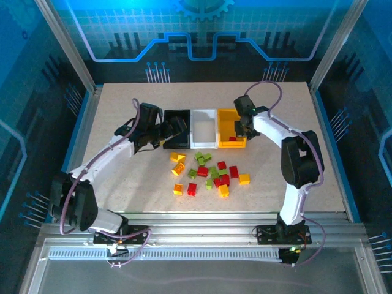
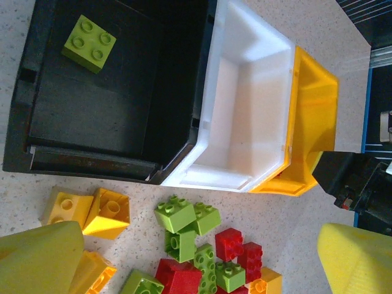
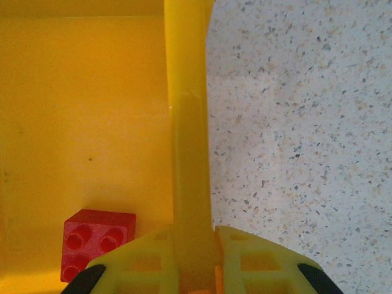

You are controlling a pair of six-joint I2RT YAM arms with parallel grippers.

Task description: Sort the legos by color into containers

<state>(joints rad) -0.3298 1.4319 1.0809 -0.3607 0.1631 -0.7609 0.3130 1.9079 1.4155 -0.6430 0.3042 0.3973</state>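
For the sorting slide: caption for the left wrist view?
Left wrist view: one lime green lego in the black bin, white bin empty, yellow bin alongside, unsorted legos on the table.

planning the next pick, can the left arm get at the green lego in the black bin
Probably yes: the left gripper is open by the black bin, and the green lego lies alone, uncovered.

Bench (image 1: 153, 196): matt, speckled stone-look top. White bin (image 2: 245, 92): smooth glossy plastic. Black bin (image 2: 92, 110) left of it: duller plastic, scuffed floor. Yellow bin (image 2: 315, 98) right of it: smooth plastic, slight sheen. Legos (image 2: 177, 214) in front of the white bin: shiny hard plastic.
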